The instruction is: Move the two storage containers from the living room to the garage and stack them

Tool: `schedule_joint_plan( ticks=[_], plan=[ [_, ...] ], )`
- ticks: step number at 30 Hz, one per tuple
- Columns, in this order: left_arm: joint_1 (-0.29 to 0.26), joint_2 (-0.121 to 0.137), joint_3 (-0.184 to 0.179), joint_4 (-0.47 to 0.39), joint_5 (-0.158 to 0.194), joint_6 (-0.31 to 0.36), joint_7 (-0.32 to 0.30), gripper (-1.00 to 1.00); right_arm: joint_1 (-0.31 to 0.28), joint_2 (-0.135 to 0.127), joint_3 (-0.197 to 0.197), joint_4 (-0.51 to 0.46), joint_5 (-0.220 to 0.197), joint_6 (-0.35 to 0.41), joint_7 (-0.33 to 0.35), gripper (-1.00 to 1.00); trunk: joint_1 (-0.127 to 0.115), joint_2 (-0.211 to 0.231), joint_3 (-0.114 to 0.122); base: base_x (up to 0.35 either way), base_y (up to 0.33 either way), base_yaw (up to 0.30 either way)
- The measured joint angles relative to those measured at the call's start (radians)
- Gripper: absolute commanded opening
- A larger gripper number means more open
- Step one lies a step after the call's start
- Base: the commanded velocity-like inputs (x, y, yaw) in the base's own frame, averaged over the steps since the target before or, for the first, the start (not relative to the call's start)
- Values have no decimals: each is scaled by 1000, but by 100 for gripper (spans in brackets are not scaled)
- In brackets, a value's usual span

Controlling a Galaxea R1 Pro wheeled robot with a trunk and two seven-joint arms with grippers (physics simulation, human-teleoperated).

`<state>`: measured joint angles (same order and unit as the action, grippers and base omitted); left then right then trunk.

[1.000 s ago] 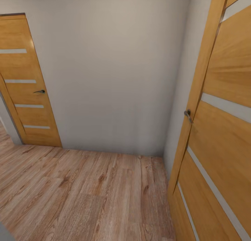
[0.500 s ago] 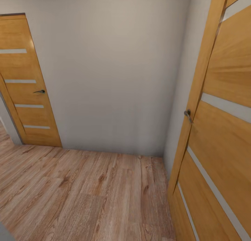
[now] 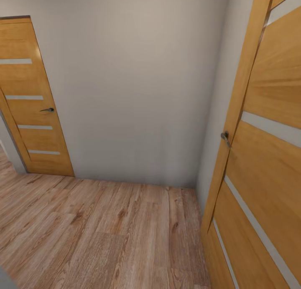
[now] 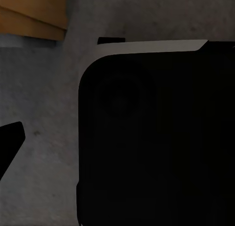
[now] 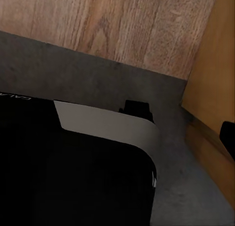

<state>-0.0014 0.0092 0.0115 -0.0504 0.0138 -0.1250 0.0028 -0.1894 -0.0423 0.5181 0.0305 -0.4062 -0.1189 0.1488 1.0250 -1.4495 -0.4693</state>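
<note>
Facing a pale wall (image 3: 138, 84) across light wood-plank flooring (image 3: 104, 234), the robot is seen standing in a doorway, with a closed wooden door (image 3: 31, 105) off to the far left and an open wooden door (image 3: 263, 155) hard by on the right. No storage containers are to be seen, so their whereabouts cannot be told from here. Under each wrist camera the robot's dark base (image 4: 156, 138) is shown over dark grey concrete (image 5: 98, 74), with the plank boards beginning just beyond the right wrist. A black tip (image 4: 10, 140) is glimpsed at the left wrist view's edge and another (image 5: 227, 133) at the right's, yet whether either gripper is clenched or released cannot be told. A snag is judged likely on the right: the open door's edge and handle (image 3: 225, 138) could be clipped if a turn is made tight. Free room is offered ahead and leftward over the boards.
</note>
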Motion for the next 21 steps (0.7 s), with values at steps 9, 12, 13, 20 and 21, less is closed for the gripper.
schedule_joint_plan(
  ticks=[9,12,13,20,21],
  plan=[
    [0,0,0,1,1,0,0,100,0,-1,1,0,1,2,0,100,0,0,0,113,0,0],
    [0,0,0,1,1,0,0,100,0,-2,1,0,1,2,0,100,-1,0,0,296,0,0],
    [0,0,0,1,1,0,0,100,0,-2,1,0,1,2,0,100,-1,0,0,310,0,0],
    [0,0,0,0,1,0,0,100,0,-1,2,0,5,5,1,100,-1,0,0,318,0,0],
    [0,1,0,0,2,0,0,100,0,-1,2,0,5,5,1,100,-1,0,0,321,0,0]
  ],
)
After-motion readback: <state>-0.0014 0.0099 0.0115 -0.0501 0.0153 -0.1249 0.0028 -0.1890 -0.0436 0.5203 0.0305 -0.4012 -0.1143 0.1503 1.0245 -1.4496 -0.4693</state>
